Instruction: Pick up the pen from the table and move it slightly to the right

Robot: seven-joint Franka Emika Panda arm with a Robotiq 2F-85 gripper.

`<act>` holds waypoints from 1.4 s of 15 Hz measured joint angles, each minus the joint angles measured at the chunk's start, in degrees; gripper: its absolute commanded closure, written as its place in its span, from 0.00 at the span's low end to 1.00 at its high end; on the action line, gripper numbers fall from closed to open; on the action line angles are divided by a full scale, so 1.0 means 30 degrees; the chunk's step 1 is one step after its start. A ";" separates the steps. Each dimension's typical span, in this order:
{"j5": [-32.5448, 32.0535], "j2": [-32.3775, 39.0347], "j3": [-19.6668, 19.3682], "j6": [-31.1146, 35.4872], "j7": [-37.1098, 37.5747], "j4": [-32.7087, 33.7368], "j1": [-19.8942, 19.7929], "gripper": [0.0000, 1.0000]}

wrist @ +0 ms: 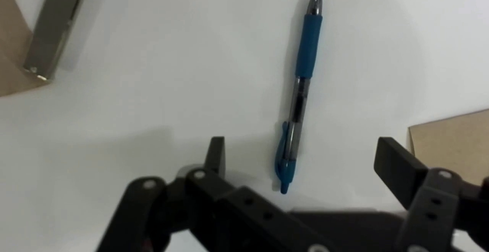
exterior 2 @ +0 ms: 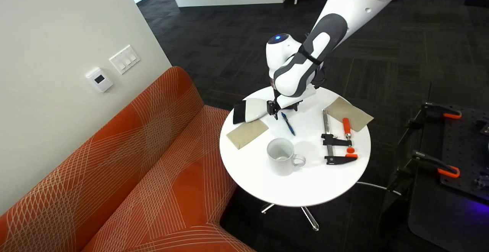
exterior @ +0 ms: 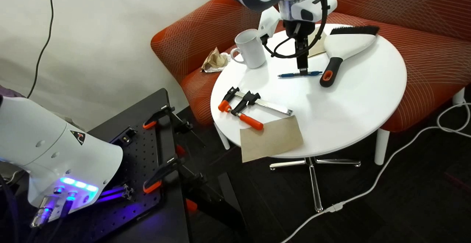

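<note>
Here, your claw (wrist: 300, 149) gaped wide, empty.
In the wrist view, the pen (wrist: 301, 91) lay on the counter (wrist: 191, 72), clip end between left and right fingertips (wrist: 216, 152).

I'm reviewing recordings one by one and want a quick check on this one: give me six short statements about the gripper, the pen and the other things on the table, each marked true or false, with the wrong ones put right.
1. In the wrist view, the gripper is open, with the clip end of the pen in its gap. True.
2. The gripper is clamped on the pen. False: the pen lies loose on the table.
3. The white mug stands upright. True.
4. The orange-handled clamp partly overlaps a brown sheet. True.
5. That brown sheet lies wholly within the table's edge. False: part of it sticks out past the edge.
6. The white mug touches the orange-handled clamp. False: they are apart.
</note>
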 measured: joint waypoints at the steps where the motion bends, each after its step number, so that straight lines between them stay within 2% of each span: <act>1: 0.0000 0.0190 -0.0031 0.0000 0.0027 0.0166 0.0032 0.00; 5: 0.0000 0.0844 -0.0101 -0.0001 0.0098 0.0755 0.0051 0.00; 6: 0.0000 0.0979 -0.0123 -0.0001 0.0181 0.0885 0.0051 0.25; 7: 0.0000 0.1098 -0.0143 -0.0001 0.0313 0.0992 0.0053 0.26; 8: 0.0000 0.1205 -0.0169 -0.0001 0.0350 0.1090 0.0060 0.32; 13: 0.0000 0.1565 -0.0261 -0.0002 0.0368 0.1487 0.0069 0.73; 17: 0.0000 0.1657 -0.0294 -0.0002 0.0374 0.1641 0.0069 0.99; 21: 0.0000 0.1698 -0.0344 -0.0005 0.0382 0.1759 0.0084 0.96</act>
